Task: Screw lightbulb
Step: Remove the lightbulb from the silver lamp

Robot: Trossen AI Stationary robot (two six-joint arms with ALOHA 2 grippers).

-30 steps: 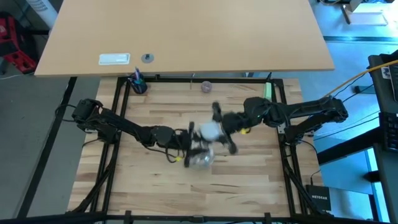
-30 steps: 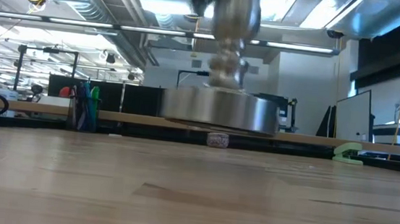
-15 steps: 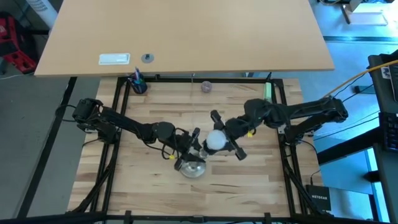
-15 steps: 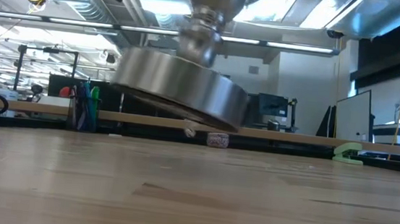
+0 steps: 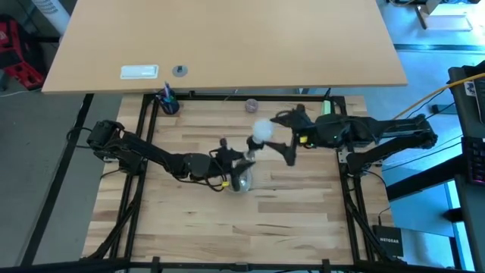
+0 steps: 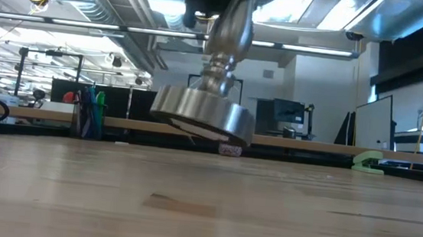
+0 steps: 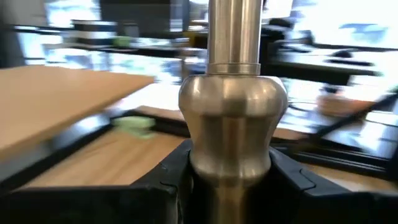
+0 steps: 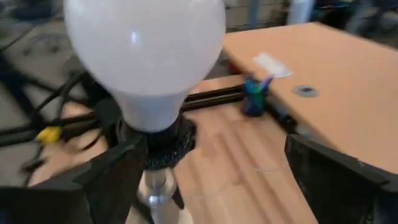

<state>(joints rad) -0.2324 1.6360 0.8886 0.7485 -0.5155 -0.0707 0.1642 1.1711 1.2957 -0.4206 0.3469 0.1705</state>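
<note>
The stand [image 6: 202, 118] is up in the air, off the bench [image 5: 303, 212]. Its round foot is tipped to one side. Half a second ago it was tipped more and looked bigger in the low view, so it has moved away from that camera and got a bit straighter.

The left gripper [image 5: 227, 161] holds the stand by its neck. Its jaws are clenched on the shiny metal, one on each side, and that has not changed.

The bulb [image 8: 146, 56] is at the top of the stand, with its bottom down in the dark socket. It looks like it sits there by itself. From above, the bulb and the stand have both swung toward the back of the bench since a moment ago.

The right gripper [image 5: 282, 139] is just beside the top of the stand. Its jaws are spread wide, one on each side of the socket. I do not think they squeeze the bulb now. A moment ago they were close around it.

So I think the right jaws have let go after a turn. The bulb seems to be partly in. I cannot tell how tight it is. The right jaws may need to grab it and twist more. The stand hangs in the air, so the left jaws must not slip
</note>
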